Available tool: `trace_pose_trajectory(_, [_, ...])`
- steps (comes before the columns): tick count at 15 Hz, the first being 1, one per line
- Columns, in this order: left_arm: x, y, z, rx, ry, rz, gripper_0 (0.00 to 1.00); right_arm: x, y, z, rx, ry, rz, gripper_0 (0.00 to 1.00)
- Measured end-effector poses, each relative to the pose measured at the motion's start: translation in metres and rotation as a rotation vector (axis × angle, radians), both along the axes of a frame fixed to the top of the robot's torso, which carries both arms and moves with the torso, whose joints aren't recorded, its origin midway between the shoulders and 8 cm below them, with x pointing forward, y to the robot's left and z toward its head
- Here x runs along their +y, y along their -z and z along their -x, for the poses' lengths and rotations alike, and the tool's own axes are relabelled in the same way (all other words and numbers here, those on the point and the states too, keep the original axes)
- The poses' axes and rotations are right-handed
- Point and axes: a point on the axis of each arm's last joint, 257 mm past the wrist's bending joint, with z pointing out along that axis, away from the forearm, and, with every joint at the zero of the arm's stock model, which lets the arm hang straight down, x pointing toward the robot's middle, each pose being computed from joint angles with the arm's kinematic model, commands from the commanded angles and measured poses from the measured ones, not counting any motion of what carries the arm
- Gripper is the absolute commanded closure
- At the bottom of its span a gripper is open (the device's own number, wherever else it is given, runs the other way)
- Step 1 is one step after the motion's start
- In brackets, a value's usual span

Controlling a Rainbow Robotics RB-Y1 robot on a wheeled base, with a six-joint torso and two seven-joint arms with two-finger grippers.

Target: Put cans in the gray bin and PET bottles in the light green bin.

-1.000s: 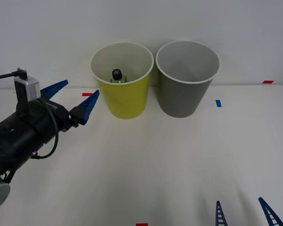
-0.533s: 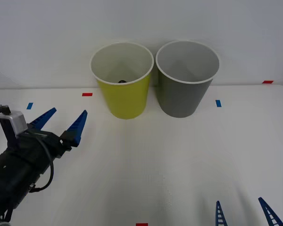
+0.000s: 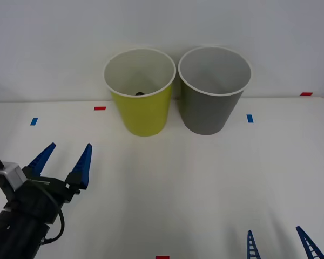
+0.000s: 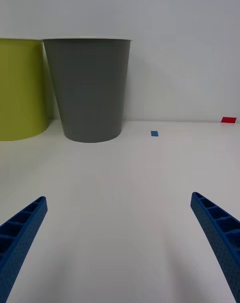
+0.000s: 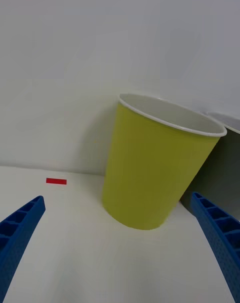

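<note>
Ahead of the left gripper (image 3: pixel 63 156), well apart from its spread, empty blue fingers (image 3: pixel 82 164), stands the light green bin (image 3: pixel 140 91) at the back of the white table (image 3: pixel 194 183). Just inside that bin's rim a dark round spot shows, probably the PET bottle's cap (image 3: pixel 140 93); its body is hidden. Beside it, touching or nearly so, stands the gray bin (image 3: pixel 214 89). Low at the table's near edge, the right gripper (image 3: pixel 278 242) holds its fingers open, both bins far beyond the tips.

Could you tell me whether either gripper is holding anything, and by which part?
Nothing is held: the left gripper and the right gripper both have open, empty jaws.
</note>
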Motion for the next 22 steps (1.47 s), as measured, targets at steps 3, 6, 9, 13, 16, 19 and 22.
trace_pose_trajectory(3, [0.003,0.04,0.037,0.032,0.003,0.003,0.0,0.0,0.0,0.0,0.0,0.0,0.0,0.0])
trace_pose_trajectory(6, [0.008,0.061,0.071,0.048,-0.002,-0.075,0.0,0.0,0.0,0.0,0.0,0.0,0.0,0.0])
trace_pose_trajectory(9, [0.031,0.08,0.086,0.039,-0.085,-0.121,0.0,0.0,0.0,0.0,0.0,0.0,0.0,0.0])
trace_pose_trajectory(13, [0.069,0.096,0.108,0.08,-0.228,-0.2,0.0,0.0,0.0,0.0,0.0,0.0,0.0,0.0])
trace_pose_trajectory(16, [0.082,0.11,0.133,0.14,-0.264,-0.21,0.0,0.0,0.0,0.0,0.0,0.0,0.0,0.0])
trace_pose_trajectory(19, [0.084,0.117,0.145,0.17,-0.273,-0.212,0.0,0.0,0.0,0.0,0.0,0.0,0.0,0.0])
trace_pose_trajectory(22, [0.084,0.118,0.147,0.173,-0.273,-0.212,0.0,0.0,0.0,0.0,0.0,0.0,0.0,0.0])
